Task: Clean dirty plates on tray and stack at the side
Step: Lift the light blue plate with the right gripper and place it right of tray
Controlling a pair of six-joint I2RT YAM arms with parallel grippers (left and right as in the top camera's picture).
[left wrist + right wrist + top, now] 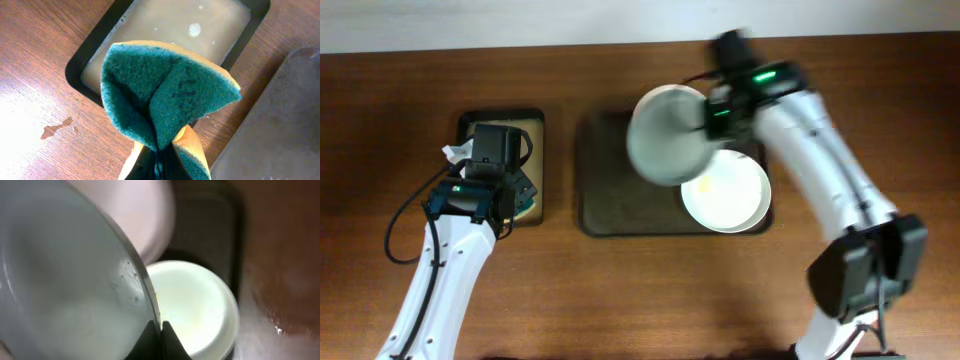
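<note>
Raised plate (pixel 665 135), nearest the overhead lens: white, tilted, its rim pinched in the clenched right gripper (pixel 712 112). It hangs above the tray (pixel 620 205) near the table's far edge, with small droplets by its rim. Second plate (pixel 725 190) lies flat on the tray's right end, with a faint yellow smear inside. Left gripper (pixel 155 167) is clamped on a folded green-and-yellow sponge (pixel 165 95) above the basin (pixel 82 65), toward the left edge.

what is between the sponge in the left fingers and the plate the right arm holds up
Just table and tray. The sponge hangs over the basin; only a strip of table and the left part of the tray lie between it and the raised plate.
</note>
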